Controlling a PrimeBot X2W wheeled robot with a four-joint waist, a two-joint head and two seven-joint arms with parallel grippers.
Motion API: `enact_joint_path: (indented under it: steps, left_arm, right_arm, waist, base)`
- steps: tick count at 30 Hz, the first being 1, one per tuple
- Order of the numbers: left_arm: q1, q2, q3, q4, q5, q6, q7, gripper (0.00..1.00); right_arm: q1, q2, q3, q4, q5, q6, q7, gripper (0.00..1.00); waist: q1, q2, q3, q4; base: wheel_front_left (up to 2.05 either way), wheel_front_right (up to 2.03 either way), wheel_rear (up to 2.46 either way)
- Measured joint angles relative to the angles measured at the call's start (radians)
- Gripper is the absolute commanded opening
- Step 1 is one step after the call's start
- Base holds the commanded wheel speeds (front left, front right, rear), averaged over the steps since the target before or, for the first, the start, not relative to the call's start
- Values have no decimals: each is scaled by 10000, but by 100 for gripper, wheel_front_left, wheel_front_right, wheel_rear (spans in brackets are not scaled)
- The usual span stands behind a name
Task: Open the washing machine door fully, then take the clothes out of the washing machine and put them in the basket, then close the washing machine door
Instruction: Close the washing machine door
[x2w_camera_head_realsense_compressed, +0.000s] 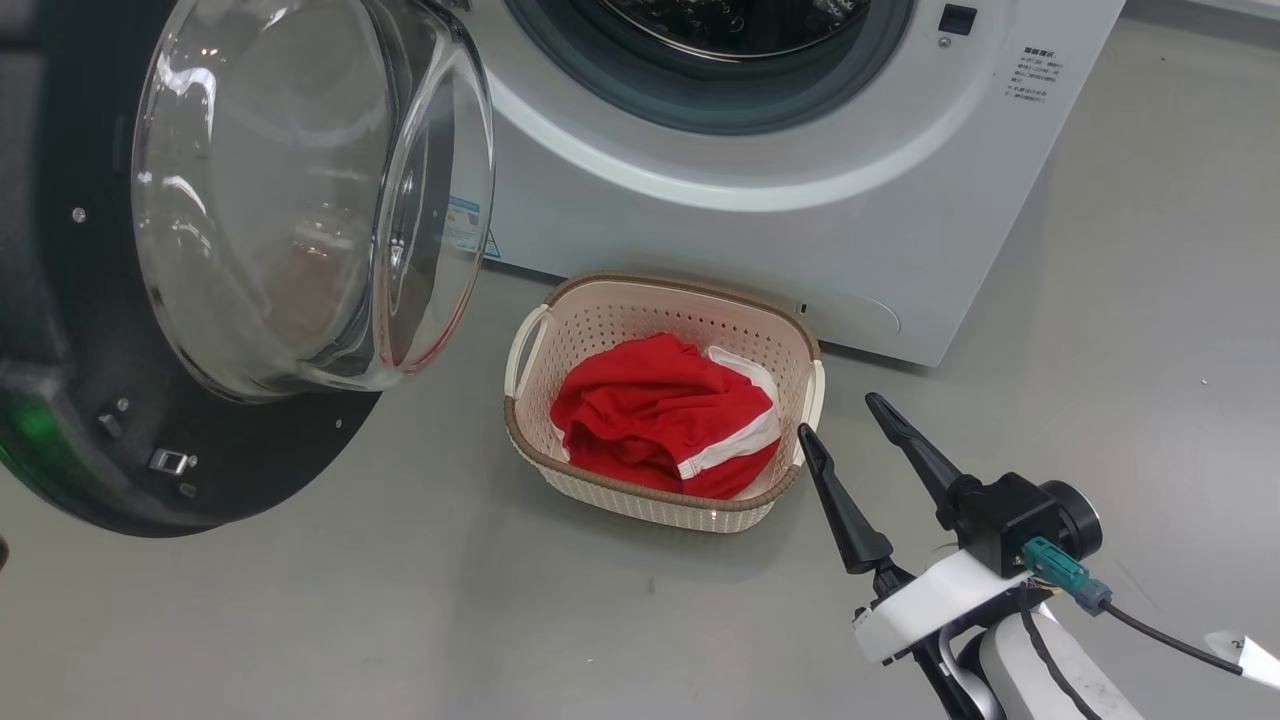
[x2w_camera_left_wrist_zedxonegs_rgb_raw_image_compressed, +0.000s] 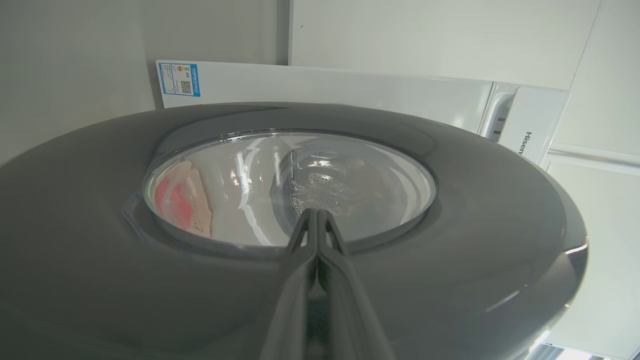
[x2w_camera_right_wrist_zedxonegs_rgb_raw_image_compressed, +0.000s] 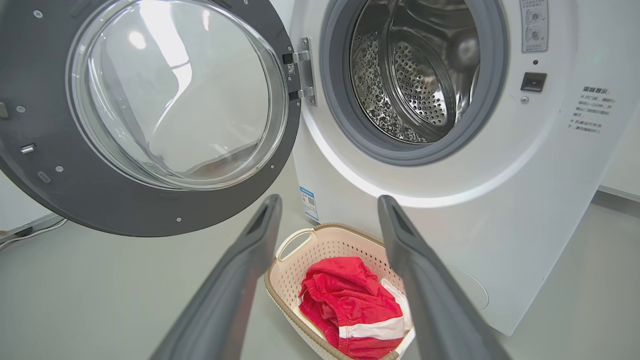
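The washing machine door (x2w_camera_head_realsense_compressed: 150, 470) stands swung wide open at the left, its glass bowl bulging toward me. The white washing machine (x2w_camera_head_realsense_compressed: 750, 200) shows a bare steel drum (x2w_camera_right_wrist_zedxonegs_rgb_raw_image_compressed: 415, 75). Red clothes (x2w_camera_head_realsense_compressed: 660, 415) with white trim lie in the cream basket (x2w_camera_head_realsense_compressed: 650, 290) on the floor before the machine. My right gripper (x2w_camera_head_realsense_compressed: 840, 416) hangs open and holds nothing, just right of the basket; in its own view the right gripper (x2w_camera_right_wrist_zedxonegs_rgb_raw_image_compressed: 330, 200) points over the clothes (x2w_camera_right_wrist_zedxonegs_rgb_raw_image_compressed: 350, 305). My left gripper (x2w_camera_left_wrist_zedxonegs_rgb_raw_image_compressed: 316, 212) is shut, close against the door's outer face (x2w_camera_left_wrist_zedxonegs_rgb_raw_image_compressed: 450, 225) at the window's rim.
Grey floor (x2w_camera_head_realsense_compressed: 1150, 300) spreads around the basket and to the right of the machine. The door's hinge (x2w_camera_right_wrist_zedxonegs_rgb_raw_image_compressed: 302, 72) sits at the left of the opening. A pale wall (x2w_camera_left_wrist_zedxonegs_rgb_raw_image_compressed: 75, 50) rises behind the machine, and a cable (x2w_camera_right_wrist_zedxonegs_rgb_raw_image_compressed: 30, 230) lies on the floor at far left.
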Motion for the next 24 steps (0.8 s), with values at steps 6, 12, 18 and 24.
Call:
enact_joint_path:
  steps: [6, 12, 18, 24]
  left_arm:
    - [287, -405, 6, -428, -221, -84, 282, 0]
    - [755, -848, -205, -895, -405, -263, 679, 0]
    - [1077, -1452, -286, -1294, -443, -261, 1022, 0]
    - [1491, -1929, -332, -1969, -612, -263, 1331, 0]
  right_arm:
    - [8, 15, -27, 0, 0, 0, 0, 100]
    - [55, 54, -82, 4, 21, 0, 0, 100]
    - [191, 65, -117, 19, 100, -2, 0, 100]
    - [196, 102, -127, 27, 161, -2, 0, 100]
  waist:
    - [0, 0, -76, 27]
    - [0, 0, -145, 63]
    - [0, 0, -208, 120]
    - [0, 0, -263, 179]
  base:
    - [0, 0, 0]
    - [0, 0, 0]
    - [0, 0, 0]
    - [0, 0, 0]
